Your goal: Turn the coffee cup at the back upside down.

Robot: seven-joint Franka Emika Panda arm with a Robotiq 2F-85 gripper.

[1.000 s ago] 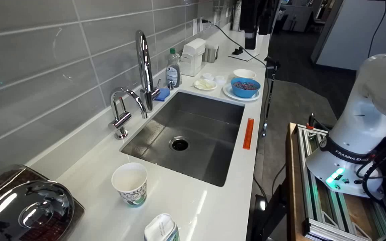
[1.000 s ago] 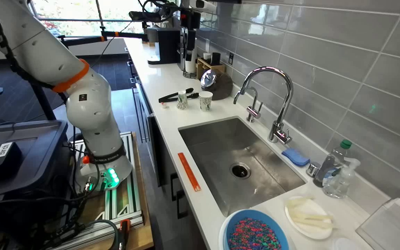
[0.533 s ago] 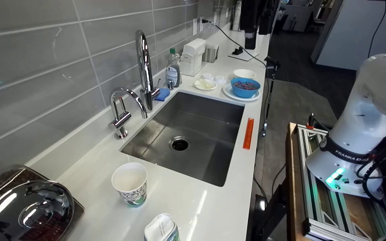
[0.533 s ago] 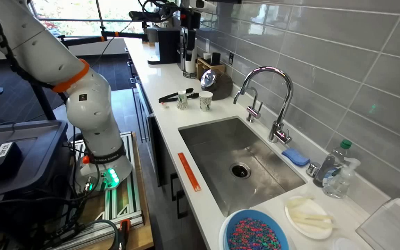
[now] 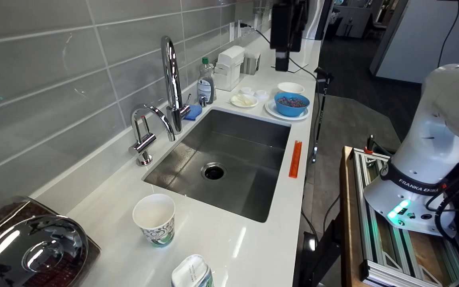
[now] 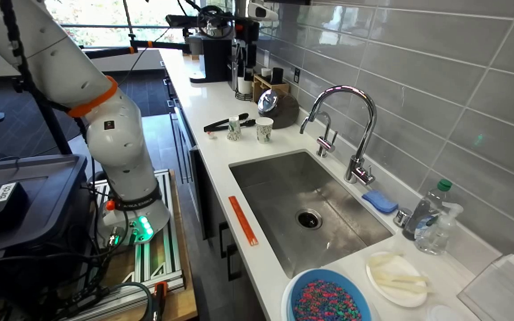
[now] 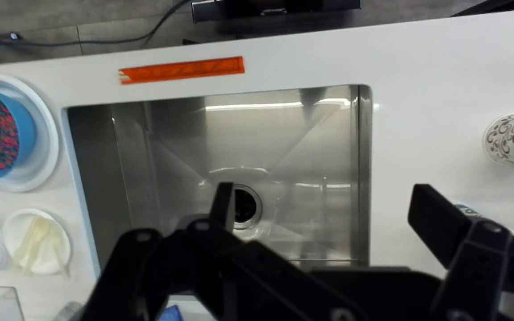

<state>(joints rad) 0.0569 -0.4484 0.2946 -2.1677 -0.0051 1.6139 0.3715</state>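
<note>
The coffee cup (image 5: 154, 219) is white paper with dark swirls and green print. It stands upright, open side up, on the counter between the sink and a jar; it also shows in an exterior view (image 6: 264, 130). In the wrist view only a sliver of it (image 7: 467, 209) shows behind a finger. A near-identical cup stands upside down closer to the front edge, in both exterior views (image 5: 191, 273) (image 6: 234, 129) and the wrist view (image 7: 509, 140). My gripper (image 7: 326, 205) is open and empty, high above the sink, apart from both cups; it shows in both exterior views (image 5: 287, 44) (image 6: 247, 67).
The sink (image 5: 237, 159) has two tall chrome faucets (image 6: 364, 129) on its wall side. A lidded jar (image 5: 34, 251) stands beside the cup, with black tongs (image 6: 221, 122) behind the cups. An orange strip (image 7: 181, 70) and a blue bowl (image 5: 291, 105) lie along the front.
My gripper has shifted left and slightly down in an exterior view, and the arm has swung a little. Both cups stand as before.
</note>
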